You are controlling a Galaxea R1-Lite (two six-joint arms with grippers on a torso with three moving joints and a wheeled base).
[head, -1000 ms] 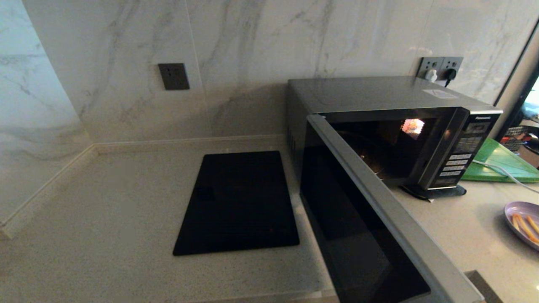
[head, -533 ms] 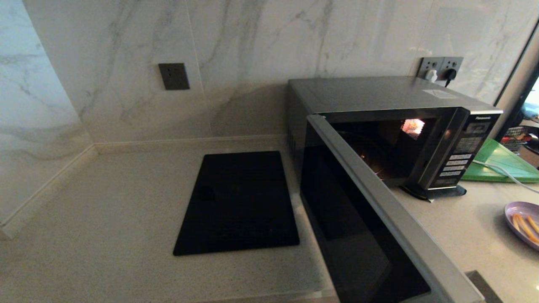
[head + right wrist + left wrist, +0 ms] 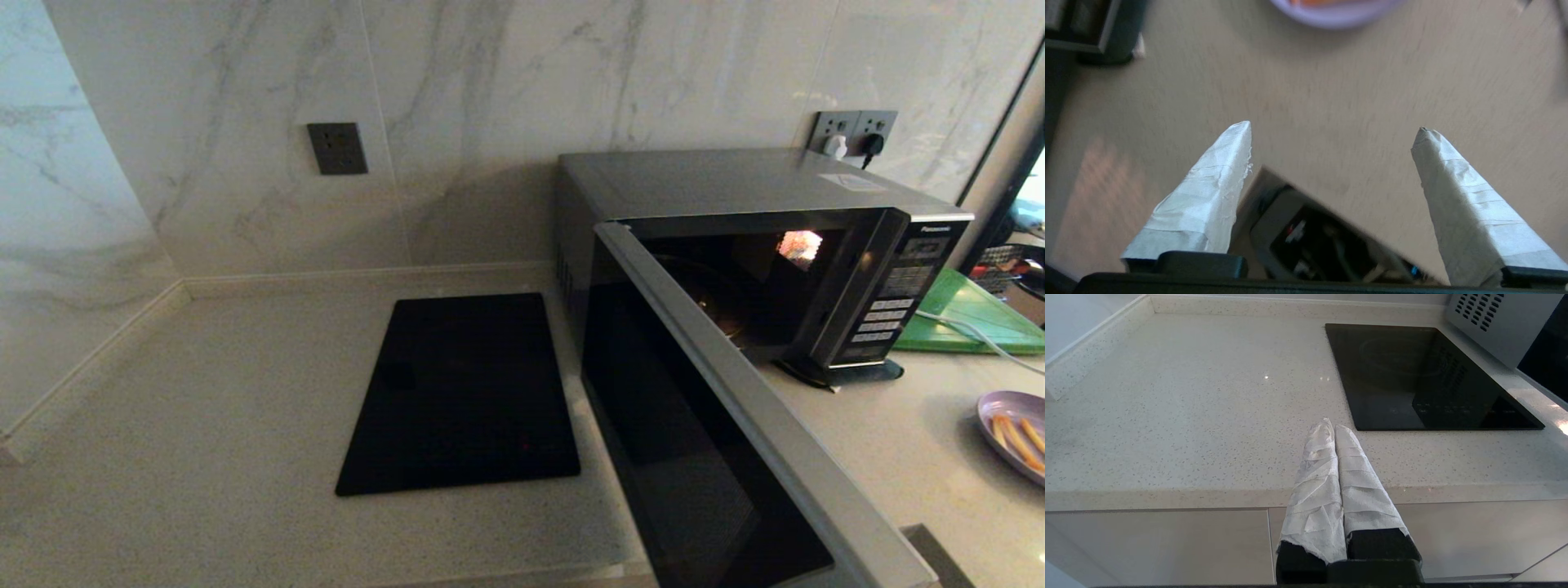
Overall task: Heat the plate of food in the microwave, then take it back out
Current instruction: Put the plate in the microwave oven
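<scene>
The silver-grey microwave (image 3: 735, 184) stands on the counter with its black glass door (image 3: 694, 457) swung wide open toward me and its cavity lit inside. The lavender plate of food (image 3: 1015, 429) with orange-yellow sticks sits on the counter at the far right, outside the microwave; its rim (image 3: 1336, 16) shows ahead of my right gripper (image 3: 1333, 130). That gripper hangs open above the bare counter, short of the plate, holding nothing. My left gripper (image 3: 1331, 426) is shut and empty, held well above the counter's front edge left of the cooktop. Neither gripper shows in the head view.
A flat black cooktop (image 3: 461, 392) lies left of the microwave. A green board (image 3: 971, 314) with a white cable across it lies behind the plate. The button panel (image 3: 894, 302) faces front right. A recessed dark opening (image 3: 1314, 241) in the counter edge lies under my right gripper.
</scene>
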